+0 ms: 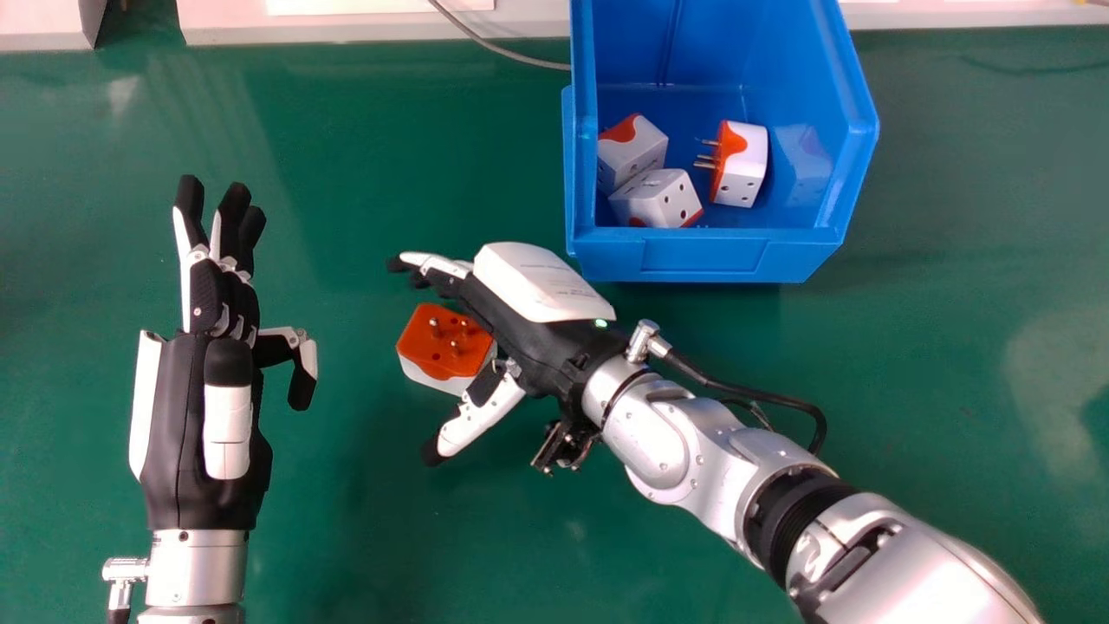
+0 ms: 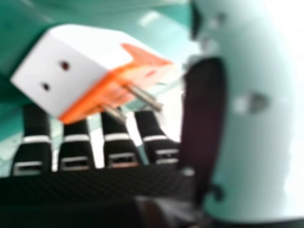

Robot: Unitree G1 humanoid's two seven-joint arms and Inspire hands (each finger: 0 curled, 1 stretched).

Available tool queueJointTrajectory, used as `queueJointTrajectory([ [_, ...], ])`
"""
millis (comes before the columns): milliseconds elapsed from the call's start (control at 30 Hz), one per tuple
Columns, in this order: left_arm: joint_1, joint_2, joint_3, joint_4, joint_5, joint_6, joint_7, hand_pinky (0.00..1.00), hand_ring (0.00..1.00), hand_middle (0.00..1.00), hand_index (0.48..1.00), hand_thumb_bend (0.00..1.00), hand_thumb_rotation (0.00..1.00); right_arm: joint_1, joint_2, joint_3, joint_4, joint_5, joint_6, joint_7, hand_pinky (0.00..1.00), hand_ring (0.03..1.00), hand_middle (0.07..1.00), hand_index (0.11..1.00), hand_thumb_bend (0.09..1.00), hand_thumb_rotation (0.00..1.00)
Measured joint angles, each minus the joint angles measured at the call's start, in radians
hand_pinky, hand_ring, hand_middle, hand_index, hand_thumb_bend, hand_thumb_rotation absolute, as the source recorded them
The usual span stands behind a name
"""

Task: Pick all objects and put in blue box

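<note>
The table (image 1: 346,537) is brightly lit in the head view, and pale glare is scattered over its right part and upper left. Highlights are thrown back by the silver forearm (image 1: 663,442) and the right hand (image 1: 541,286). Soft shade is cast below the front of the box (image 1: 706,256); a plug (image 1: 745,165) is mirrored inside. In the right hand view, the thumb (image 2: 254,142) is washed out towards white.

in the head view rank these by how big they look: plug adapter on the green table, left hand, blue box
1. Blue box, even cut off by the view's top edge
2. Left hand
3. Plug adapter on the table, partly covered by the right hand
</note>
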Motion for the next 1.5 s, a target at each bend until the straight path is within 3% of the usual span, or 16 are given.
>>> queueJointTrajectory([
  [67,0.0,0.0,0.002,0.0,0.0,0.0,0.002,0.0,1.0,1.0,1.0,1.0,0.96,0.002,-0.002,0.015,0.003,-0.023,-0.002,-0.045,0.58,0.645,0.674,0.722,0.799,0.08],
  [100,0.0,0.0,0.001,0.0,0.001,0.0,0.003,0.0,1.0,1.0,1.0,1.0,0.96,0.004,-0.003,0.02,0.003,-0.027,-0.004,-0.065,0.58,0.645,0.674,0.722,0.799,0.08],
  [167,0.0,0.0,0.001,0.0,0.001,0.0,0.003,0.0,1.0,1.0,1.0,1.0,0.96,0.005,-0.006,0.03,0.004,-0.035,-0.005,-0.089,0.53,0.581,0.599,0.645,0.701,0.05],
  [433,0.0,0.0,0.002,0.002,0.002,0.0,0.004,0.0,1.0,1.0,1.0,1.0,0.96,0.005,-0.007,0.04,0.004,-0.04,-0.009,-0.106,0.46,0.5,0.507,0.555,0.585,0.02],
  [900,-0.003,0.0,0.002,0.013,0.003,0.0,0.006,0.0,1.0,1.0,1.0,1.0,0.96,0.004,-0.013,0.046,0.004,-0.041,-0.037,-0.113,0.44,0.478,0.476,0.516,0.54,0.0],
  [1067,-0.003,0.0,0.002,0.012,0.004,-0.001,0.012,0.0,1.0,1.0,1.0,1.0,0.96,0.004,-0.026,0.041,0.004,-0.036,-0.051,-0.12,0.43,0.472,0.474,0.508,0.533,0.0],
  [1333,-0.001,-0.002,0.001,0.012,0.003,-0.002,0.011,0.0,1.0,1.0,1.0,1.0,0.96,0.014,-0.062,-0.055,-0.02,0.054,-0.17,-0.108,0.42,0.468,0.476,0.501,0.53,0.0],
  [1500,-0.001,-0.003,-0.001,0.012,0.008,-0.005,0.021,0.0,1.0,1.0,1.0,1.0,0.96,0.042,-0.084,-0.135,-0.055,0.145,-0.263,-0.044,0.41,0.459,0.477,0.5,0.529,0.0],
])
